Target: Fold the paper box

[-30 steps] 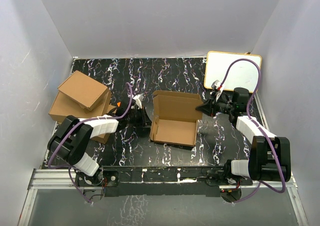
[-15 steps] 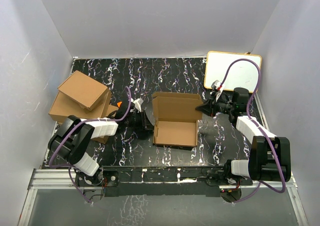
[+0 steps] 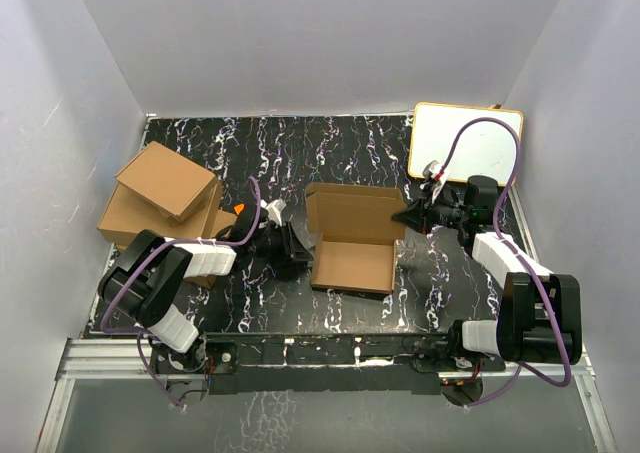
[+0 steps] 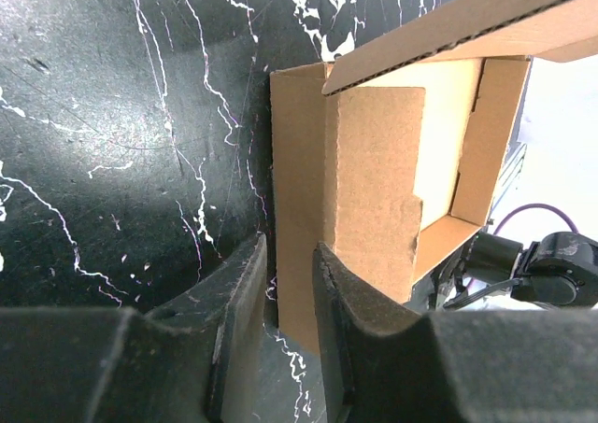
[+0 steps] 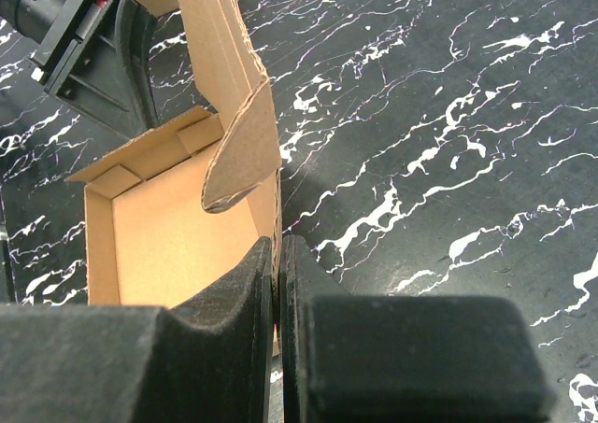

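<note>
Brown corrugated-cardboard paper box (image 3: pixel 350 265) sits mid black marbled counter (image 3: pixel 330 153), lid raised. My right claw (image 5: pixel 277 247) pinches its lid's right edge; my left claw (image 4: pixel 287 250) stands narrowly parted at its left flap. Ungripped, that flap could spring outward.

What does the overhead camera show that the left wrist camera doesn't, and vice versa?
Only overhead: stacked brown cardboard boxes at left, a yellow-rimmed white board at back right. Only left wrist: the gap between the fingers of the left hand, beside a side wall of the open brown corrugated-cardboard box. Both: that box, the black white-veined table.
</note>
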Controlling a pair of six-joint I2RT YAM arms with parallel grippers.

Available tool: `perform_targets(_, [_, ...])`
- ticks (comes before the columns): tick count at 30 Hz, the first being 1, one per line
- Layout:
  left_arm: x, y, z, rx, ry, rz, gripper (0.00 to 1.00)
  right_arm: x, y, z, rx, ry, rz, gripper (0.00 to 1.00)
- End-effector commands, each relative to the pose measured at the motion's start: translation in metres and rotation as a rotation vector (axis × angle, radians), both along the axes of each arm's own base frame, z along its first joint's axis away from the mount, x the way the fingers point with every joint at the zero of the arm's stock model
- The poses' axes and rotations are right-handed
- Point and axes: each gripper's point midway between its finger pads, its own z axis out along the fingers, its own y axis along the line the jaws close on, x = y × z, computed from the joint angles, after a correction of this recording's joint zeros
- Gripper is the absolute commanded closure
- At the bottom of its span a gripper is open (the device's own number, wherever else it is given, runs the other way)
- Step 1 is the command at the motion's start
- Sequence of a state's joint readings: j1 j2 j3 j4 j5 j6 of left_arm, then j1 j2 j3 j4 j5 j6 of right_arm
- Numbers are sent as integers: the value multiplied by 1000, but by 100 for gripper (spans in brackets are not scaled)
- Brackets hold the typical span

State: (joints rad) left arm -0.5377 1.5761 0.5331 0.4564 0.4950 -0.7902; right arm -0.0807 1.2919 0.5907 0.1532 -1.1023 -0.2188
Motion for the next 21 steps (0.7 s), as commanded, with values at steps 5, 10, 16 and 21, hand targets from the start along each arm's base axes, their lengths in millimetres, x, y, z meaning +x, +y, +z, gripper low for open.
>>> perform_targets(5, [8, -9, 20, -50, -28, -7, 68, 2, 2, 11, 7, -70, 33, 92])
perform_targets(10, [7, -10, 23, -77, -21, 14, 65, 3, 2, 11, 5, -72, 34, 92])
perform_targets(16, [8, -6, 25, -79, -17, 56, 65, 3, 2, 11, 4, -73, 34, 92])
perform_targets(21, [9, -4, 32, -104, -27, 94, 66, 2, 2, 10, 5, -72, 38, 92])
